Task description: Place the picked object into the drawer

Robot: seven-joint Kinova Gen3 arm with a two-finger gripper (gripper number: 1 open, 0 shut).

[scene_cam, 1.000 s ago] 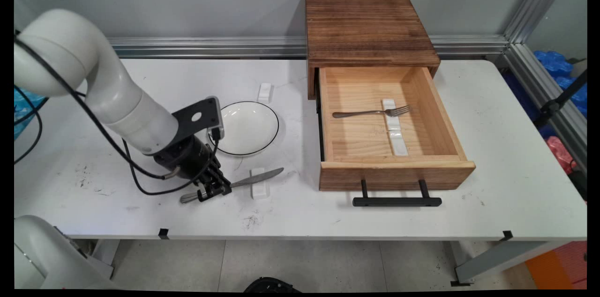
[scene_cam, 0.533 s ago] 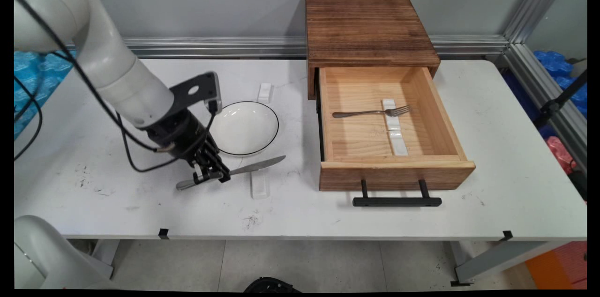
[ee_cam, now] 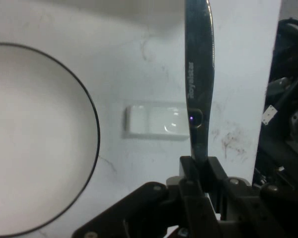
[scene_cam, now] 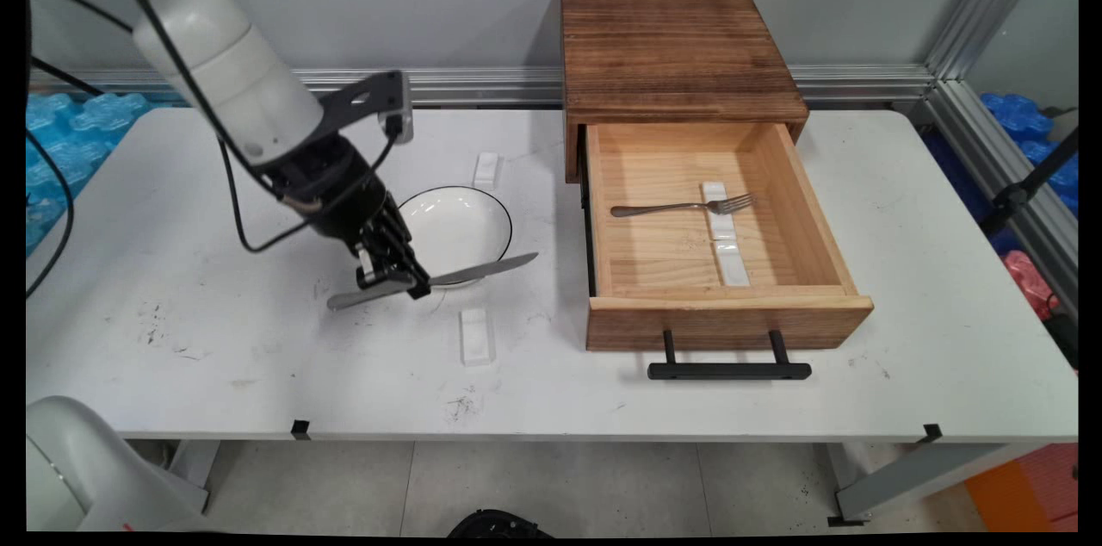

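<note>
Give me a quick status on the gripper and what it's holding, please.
Gripper shut on knife, off the table. Knife level over plate edge, above rest. Drawer open, fork inside.

I see bare table [scene_cam: 258, 356] left of the open drawer [scene_cam: 719, 219], broken by the black-rimmed plate [scene_cam: 456, 232] and two white rests [scene_cam: 474, 336]. Inside the drawer, a fork [scene_cam: 684, 207] lies across another rest [scene_cam: 721, 232].

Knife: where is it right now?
In the main view the knife is off the table, clamped in the end effector left of centre, its blade crossing the near rim of the white plate, above the small white rest.
</note>
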